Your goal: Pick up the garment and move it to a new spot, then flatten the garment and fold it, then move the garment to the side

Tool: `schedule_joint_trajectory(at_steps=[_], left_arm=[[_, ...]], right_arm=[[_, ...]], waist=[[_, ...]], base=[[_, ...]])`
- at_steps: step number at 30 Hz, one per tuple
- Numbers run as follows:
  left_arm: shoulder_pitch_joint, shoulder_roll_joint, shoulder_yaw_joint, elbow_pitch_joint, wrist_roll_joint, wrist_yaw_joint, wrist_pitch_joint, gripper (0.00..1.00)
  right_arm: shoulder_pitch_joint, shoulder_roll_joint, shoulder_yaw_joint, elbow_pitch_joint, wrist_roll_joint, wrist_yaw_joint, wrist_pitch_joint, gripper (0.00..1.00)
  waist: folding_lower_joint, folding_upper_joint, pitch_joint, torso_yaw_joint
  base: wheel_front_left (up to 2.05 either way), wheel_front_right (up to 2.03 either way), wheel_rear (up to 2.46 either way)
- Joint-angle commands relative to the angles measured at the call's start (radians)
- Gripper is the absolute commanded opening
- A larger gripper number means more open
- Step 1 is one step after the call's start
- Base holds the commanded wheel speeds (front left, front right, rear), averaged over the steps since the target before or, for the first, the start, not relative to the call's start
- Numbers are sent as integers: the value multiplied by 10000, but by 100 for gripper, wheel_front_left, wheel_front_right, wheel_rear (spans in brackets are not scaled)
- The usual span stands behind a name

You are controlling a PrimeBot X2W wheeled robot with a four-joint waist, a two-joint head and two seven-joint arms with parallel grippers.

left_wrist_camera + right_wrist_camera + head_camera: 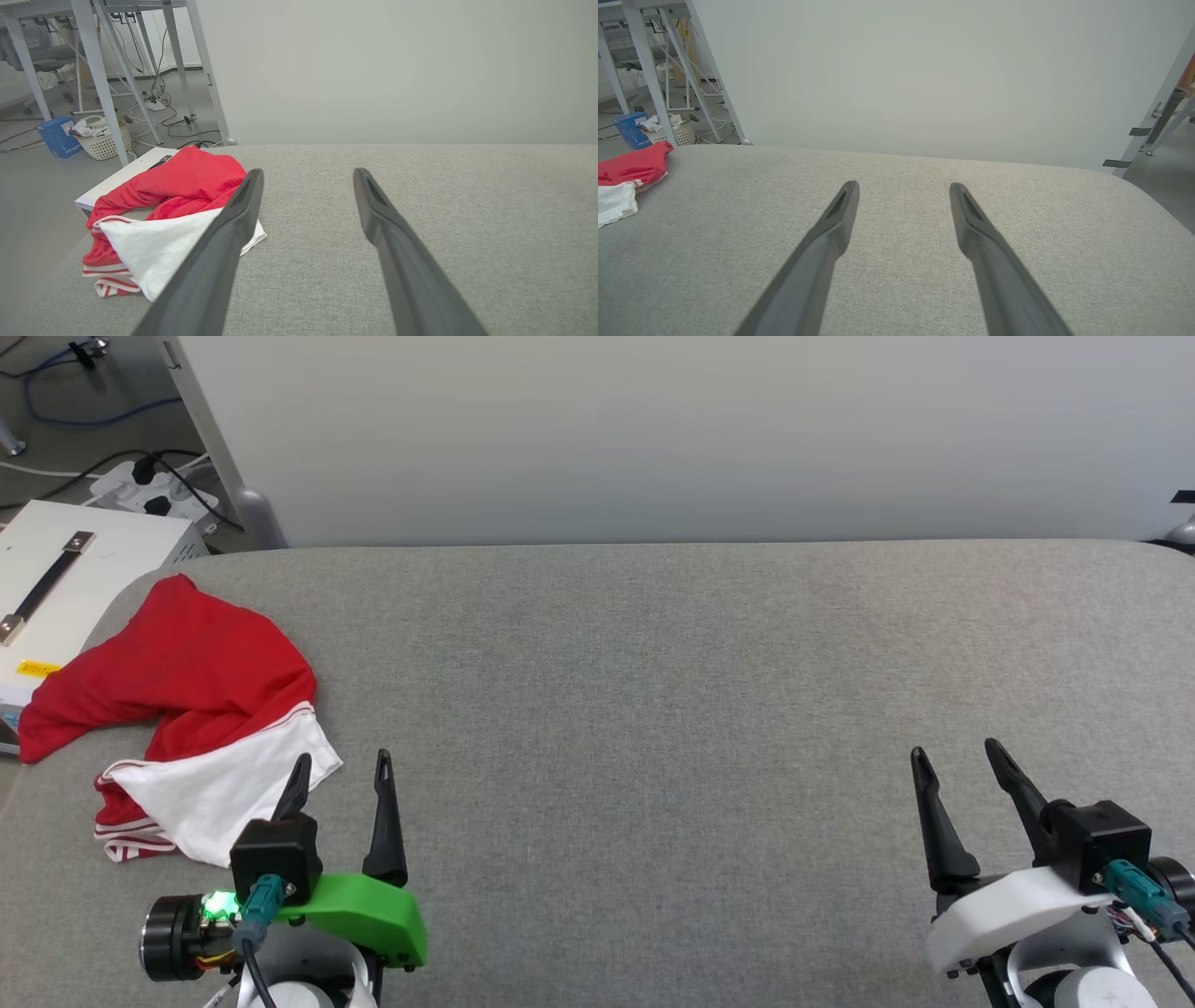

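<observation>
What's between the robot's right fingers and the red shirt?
Mostly bare grey table padding. The head view shows the left fingers, open, standing in that stretch at the edge of the shirt; the right fingers are open too.

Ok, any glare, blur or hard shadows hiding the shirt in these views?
Head view: soft even light, no glare, red and white T-shirt sharp. Left wrist view: shirt sharp, left gripper slightly soft toward the bottom edge. Right wrist view: same light, shirt cropped by the left edge.
</observation>
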Motion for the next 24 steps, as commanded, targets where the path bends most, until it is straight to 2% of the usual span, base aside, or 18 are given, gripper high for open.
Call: schedule_joint_trajectory(at_steps=[1, 24], left_arm=[[8, -12, -13, -5, -62, 66, -100, 100], [130, -21, -145, 328, -513, 124, -613, 100]], right_arm=[[104, 2, 18, -91, 111, -2, -143, 100], [354, 3, 121, -20, 416, -3, -650, 100]], waist=[[0, -1, 1, -8], [0, -1, 47, -32]], base=[[0, 0, 0], [0, 0, 0]])
